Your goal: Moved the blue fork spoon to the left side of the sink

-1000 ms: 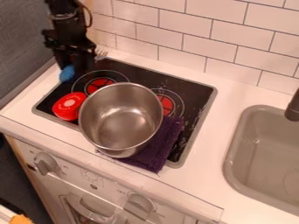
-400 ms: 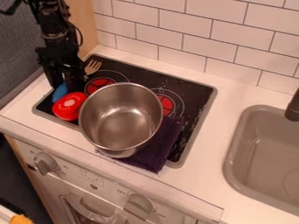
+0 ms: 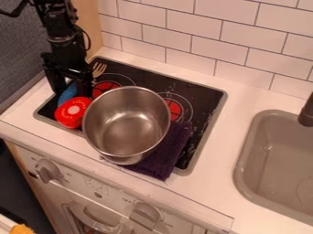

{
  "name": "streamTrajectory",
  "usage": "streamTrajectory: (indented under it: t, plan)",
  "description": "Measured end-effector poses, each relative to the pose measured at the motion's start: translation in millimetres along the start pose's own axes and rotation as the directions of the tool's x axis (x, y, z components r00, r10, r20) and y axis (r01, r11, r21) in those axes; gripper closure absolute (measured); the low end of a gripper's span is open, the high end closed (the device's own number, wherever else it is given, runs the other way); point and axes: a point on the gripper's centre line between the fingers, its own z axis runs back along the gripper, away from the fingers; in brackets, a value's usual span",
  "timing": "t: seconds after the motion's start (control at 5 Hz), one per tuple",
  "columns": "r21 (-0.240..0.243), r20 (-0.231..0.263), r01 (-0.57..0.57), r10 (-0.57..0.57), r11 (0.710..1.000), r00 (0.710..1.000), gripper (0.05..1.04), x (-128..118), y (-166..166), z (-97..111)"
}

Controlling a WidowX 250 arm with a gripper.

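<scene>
- where's the gripper (image 3: 71, 94)?
- upper left, hanging down over the left part of the black cooktop (image 3: 205, 97). its two fingers are spread, with a gap between them.
- and the fork (image 3: 67, 94)?
- under and between those fingers, by the left side of the cooktop. its blue end is just beside the red round container (image 3: 68, 117), and the tines point up toward the white tile wall (image 3: 202, 39). whether a finger touches it, i can't tell.
- so it's away from the sink (image 3: 275, 160)?
- well apart. the sink is over on the right, under the dark faucet (image 3: 307, 112).
- what's in the middle?
- a steel pot (image 3: 125, 125), upright, right beside the red container. a dark purple cloth (image 3: 164, 160) lies partly under it, out toward the front edge of the cooktop.
</scene>
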Motion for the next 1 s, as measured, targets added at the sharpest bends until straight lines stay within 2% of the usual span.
streamTrajectory:
  t: [0.2, 0.4, 0.6, 0.8, 1.0]
  plan:
    - [0.038, 0.038, -0.023, 0.021, 0.999, 0.999, 0.083, 2, -1, 32]
    - [0.027, -0.002, -0.061, 0.061, 0.998, 0.998, 0.083, 3, -10, 42]
    - [0.015, -0.048, -0.073, 0.073, 0.997, 0.996, 0.083, 0, -21, 43]
    - [0.027, -0.076, -0.072, 0.074, 0.997, 0.994, 0.083, 0, -28, 45]
    - [0.026, -0.079, -0.068, 0.069, 0.997, 0.994, 0.083, 0, -29, 45]
